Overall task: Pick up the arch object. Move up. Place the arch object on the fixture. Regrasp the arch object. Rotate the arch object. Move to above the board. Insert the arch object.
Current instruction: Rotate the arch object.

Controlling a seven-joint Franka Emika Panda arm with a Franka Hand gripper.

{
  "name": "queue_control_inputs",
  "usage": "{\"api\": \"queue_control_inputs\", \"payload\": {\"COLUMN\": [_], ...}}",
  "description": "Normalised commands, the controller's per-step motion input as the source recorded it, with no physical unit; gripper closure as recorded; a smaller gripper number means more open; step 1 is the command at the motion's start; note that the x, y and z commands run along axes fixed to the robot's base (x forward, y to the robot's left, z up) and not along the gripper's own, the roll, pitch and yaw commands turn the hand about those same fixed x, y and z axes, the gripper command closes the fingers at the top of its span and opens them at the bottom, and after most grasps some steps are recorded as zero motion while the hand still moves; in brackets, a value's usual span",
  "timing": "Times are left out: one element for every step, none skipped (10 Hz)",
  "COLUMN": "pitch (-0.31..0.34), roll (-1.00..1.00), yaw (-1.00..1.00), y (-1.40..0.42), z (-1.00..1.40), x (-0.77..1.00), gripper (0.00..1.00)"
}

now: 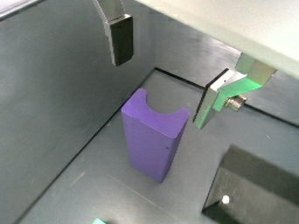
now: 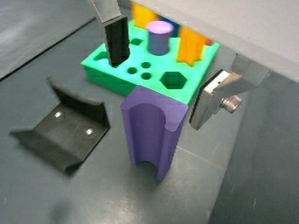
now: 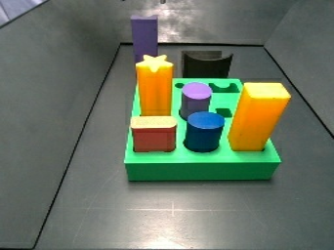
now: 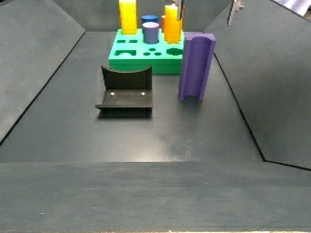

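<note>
The arch object (image 2: pixel 152 136) stands closest under the wrist cameras, upright on the dark floor, a matte purple block with a rounded groove in its top (image 1: pixel 155 133). The gripper (image 2: pixel 158 54) hovers above it, jaws spread apart, holding nothing. The black L-shaped fixture (image 2: pixel 65 133) sits beside it; the glossy green board (image 2: pixel 140 70) lies beyond.

Dark grey floor (image 4: pixel 145 136) enclosed by sloping grey walls (image 3: pixel 65 49), evenly lit.
</note>
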Motion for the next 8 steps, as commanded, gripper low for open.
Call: {"api": "queue_control_inputs", "payload": {"pitch": [0.082,0.080,0.078,0.078,0.077,0.060,0.016,-0.006], "roll": [0.02,0.02,0.02,0.02,0.02,0.02,0.02,0.02], "yaw": [0.94,0.69,0.38,0.22,0.12,0.08,0.07,0.06], "y": [0.00,0.00,0.00,0.00,0.00,0.00,0.00,-0.01], "z": [-0.01,-0.01,0.00,0.00,-1.00,-1.00,-1.00,-1.00], "x": [0.02,0.03,0.03,0.03,0.00,0.01,0.04,0.03], "gripper": [0.00,0.00,0.00,0.00,0.00,0.00,0.00,0.00]}}
